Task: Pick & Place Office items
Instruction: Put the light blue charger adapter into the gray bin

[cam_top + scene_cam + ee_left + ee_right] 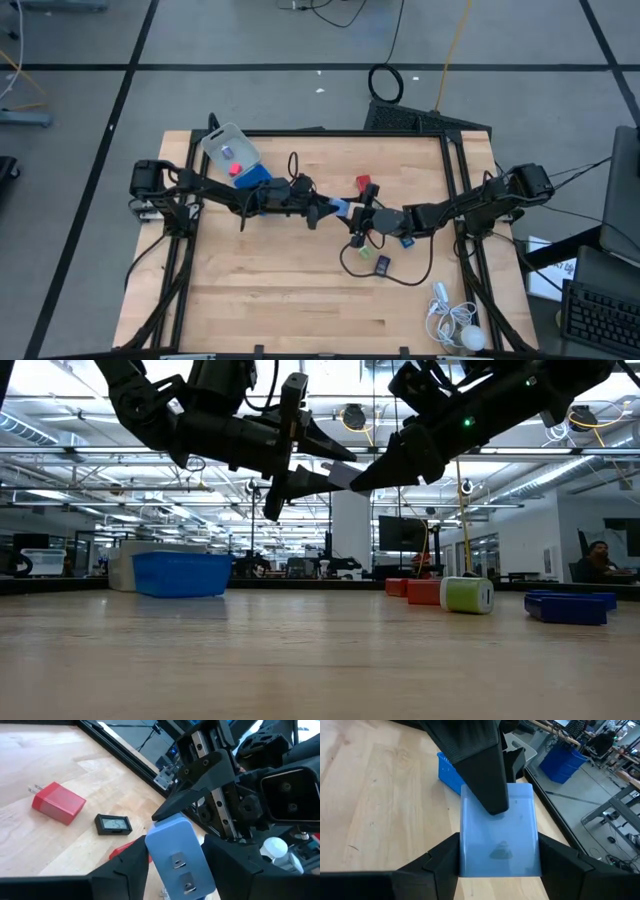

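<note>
Mid-frame in the high view, above the table: pale blue rectangular plastic block (pixel 176 854) clamped by right gripper (pixel 497 865), left gripper (pixel 172 865) around it but not yet closed.

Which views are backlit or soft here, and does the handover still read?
Low view: arms silhouetted against bright ceiling lights. Left wrist view: pale blue piece close and soft between the left gripper fingers. Right wrist view: same piece sharp between the right gripper fingers. High view: evenly lit, pieces tiny.
</note>
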Controlling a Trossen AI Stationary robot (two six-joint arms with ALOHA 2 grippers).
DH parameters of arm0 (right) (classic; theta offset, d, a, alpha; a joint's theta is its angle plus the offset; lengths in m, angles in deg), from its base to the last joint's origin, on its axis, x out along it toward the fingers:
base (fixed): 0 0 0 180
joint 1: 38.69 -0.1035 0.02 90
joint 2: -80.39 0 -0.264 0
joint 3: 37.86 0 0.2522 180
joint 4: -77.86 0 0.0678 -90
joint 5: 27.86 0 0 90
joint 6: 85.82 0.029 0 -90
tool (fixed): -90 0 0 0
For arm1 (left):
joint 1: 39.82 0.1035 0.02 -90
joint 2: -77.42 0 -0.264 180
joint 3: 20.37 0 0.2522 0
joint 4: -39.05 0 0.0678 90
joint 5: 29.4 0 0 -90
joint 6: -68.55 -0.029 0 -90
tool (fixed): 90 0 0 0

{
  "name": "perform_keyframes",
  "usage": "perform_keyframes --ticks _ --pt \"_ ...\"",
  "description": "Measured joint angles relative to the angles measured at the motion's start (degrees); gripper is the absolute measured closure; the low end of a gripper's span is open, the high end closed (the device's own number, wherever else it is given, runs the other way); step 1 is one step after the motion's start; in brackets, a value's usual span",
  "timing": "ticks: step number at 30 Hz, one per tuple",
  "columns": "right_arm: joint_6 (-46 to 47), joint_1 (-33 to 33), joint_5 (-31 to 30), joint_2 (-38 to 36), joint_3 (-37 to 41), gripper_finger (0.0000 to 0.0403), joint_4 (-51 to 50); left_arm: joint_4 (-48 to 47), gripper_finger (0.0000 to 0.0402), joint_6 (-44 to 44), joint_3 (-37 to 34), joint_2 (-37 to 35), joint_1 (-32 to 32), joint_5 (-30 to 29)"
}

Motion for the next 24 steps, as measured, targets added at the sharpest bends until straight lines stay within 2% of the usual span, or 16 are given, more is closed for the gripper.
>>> perform_keyframes --ticks 6,10,17,24 --pt "-0.47 0.0 -0.44 0.0 0.0 0.0183 0.01 0.15 0.0261 -0.53 -0.02 0.0 0.08 -0.34" --pt "-0.2 0.0 -0.35 0.0 0.0 0.0179 0.0 0.17 0.0267 -1.78 -0.05 0.0 0.1 -0.38" --pt "2.81 0.0 0.31 -0.07 -0.02 0.0161 -0.4 0.26 0.0274 -16.49 -0.13 0.0 -0.41 -1.66" --pt "6.24 0.0 0.54 -2.16 -0.02 0.016 -4.25 0.35 0.0277 -26.18 -0.11 0.0 -2.49 -4.67"
